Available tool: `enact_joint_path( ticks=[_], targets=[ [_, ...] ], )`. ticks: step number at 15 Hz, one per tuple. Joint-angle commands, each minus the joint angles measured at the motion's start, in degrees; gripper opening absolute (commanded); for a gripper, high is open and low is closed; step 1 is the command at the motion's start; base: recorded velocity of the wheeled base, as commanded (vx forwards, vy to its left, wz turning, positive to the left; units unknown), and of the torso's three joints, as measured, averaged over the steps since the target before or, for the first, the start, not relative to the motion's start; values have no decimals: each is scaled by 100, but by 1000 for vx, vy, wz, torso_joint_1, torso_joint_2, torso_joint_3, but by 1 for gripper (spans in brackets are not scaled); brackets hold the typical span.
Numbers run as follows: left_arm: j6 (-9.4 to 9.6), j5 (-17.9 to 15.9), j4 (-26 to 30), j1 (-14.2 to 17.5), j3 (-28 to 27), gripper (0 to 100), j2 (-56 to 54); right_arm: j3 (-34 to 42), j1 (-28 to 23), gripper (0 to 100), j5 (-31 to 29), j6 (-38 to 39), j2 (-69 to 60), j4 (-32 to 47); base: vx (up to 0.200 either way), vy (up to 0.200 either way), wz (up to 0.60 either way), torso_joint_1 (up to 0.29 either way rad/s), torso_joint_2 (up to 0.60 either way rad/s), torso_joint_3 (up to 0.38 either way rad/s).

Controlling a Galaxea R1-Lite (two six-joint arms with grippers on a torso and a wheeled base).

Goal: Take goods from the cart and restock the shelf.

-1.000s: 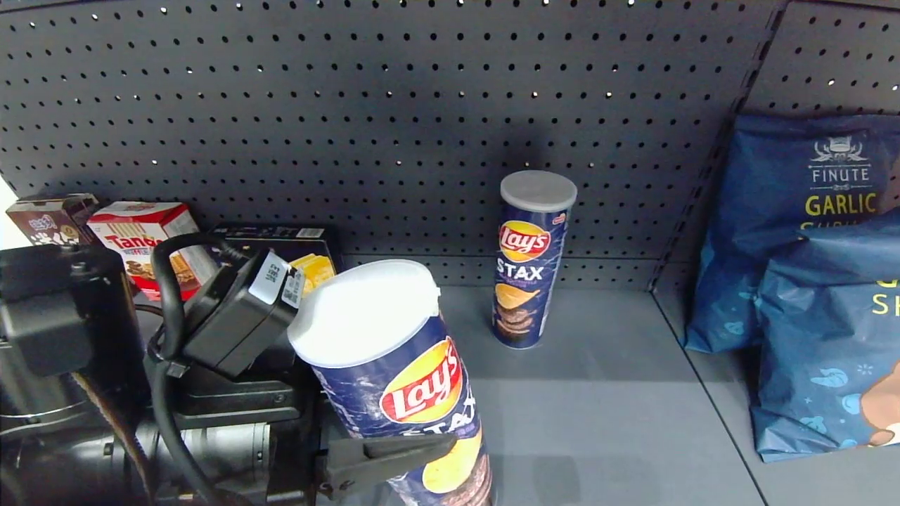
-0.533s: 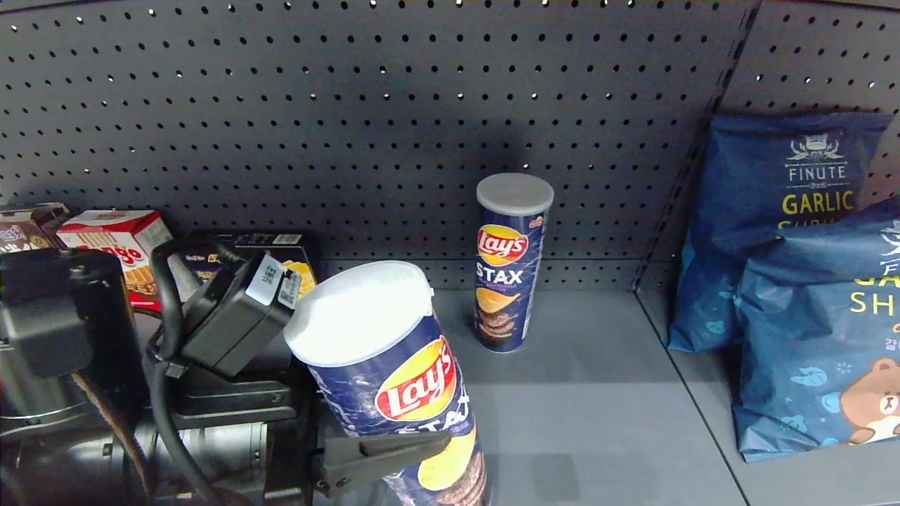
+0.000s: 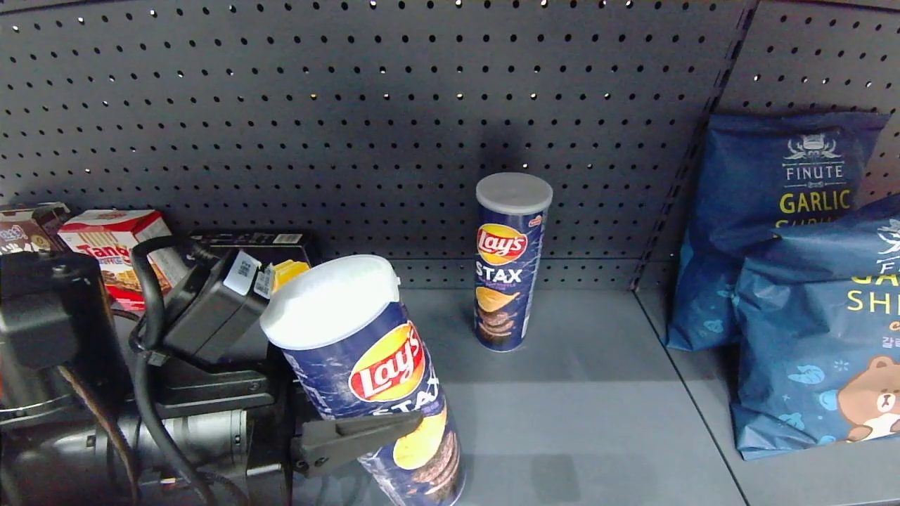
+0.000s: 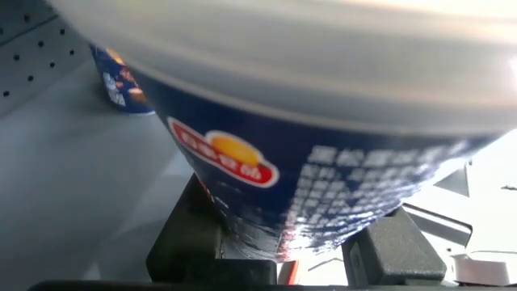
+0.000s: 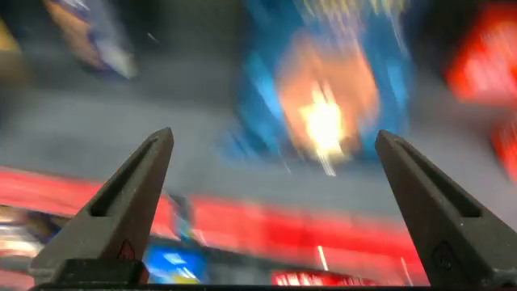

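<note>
Left gripper (image 3: 383, 429) is clamped on the lower half of the tilted chip can (image 3: 365, 365) at the front of the shelf (image 3: 583, 407), gripped side-on, I'd say, so its base stays free to land ahead of the upright twin can (image 3: 508, 274) by the pegboard (image 3: 351, 105).

Two cans (image 3: 510, 267), two bags (image 3: 773, 225), three boxes (image 3: 112, 242)
</note>
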Motion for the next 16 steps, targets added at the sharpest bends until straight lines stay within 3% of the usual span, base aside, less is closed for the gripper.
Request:
enact_joint_path(
  ticks=[1,4,10,12,16],
  targets=[
    [2,4,-7,17,117,0,-25,-1094,680,100,579,-152,1384,38,0,0,0,0,0,0],
    [2,13,-7,148,108,0,-16,-1516,1145,100,1150,-336,2236,64,0,0,0,0,0,0],
    [-7,30,-7,315,126,0,-25,-2236,2183,100,1080,-749,4029,-59,0,0,0,0,0,0],
    [-16,56,-7,315,108,0,-25,-2720,2736,100,1045,-776,4785,-112,0,0,0,0,0,0],
    [-16,48,-7,474,73,0,-25,-2816,3281,100,684,-749,5936,-1316,0,0,0,0,0,0]
  ],
)
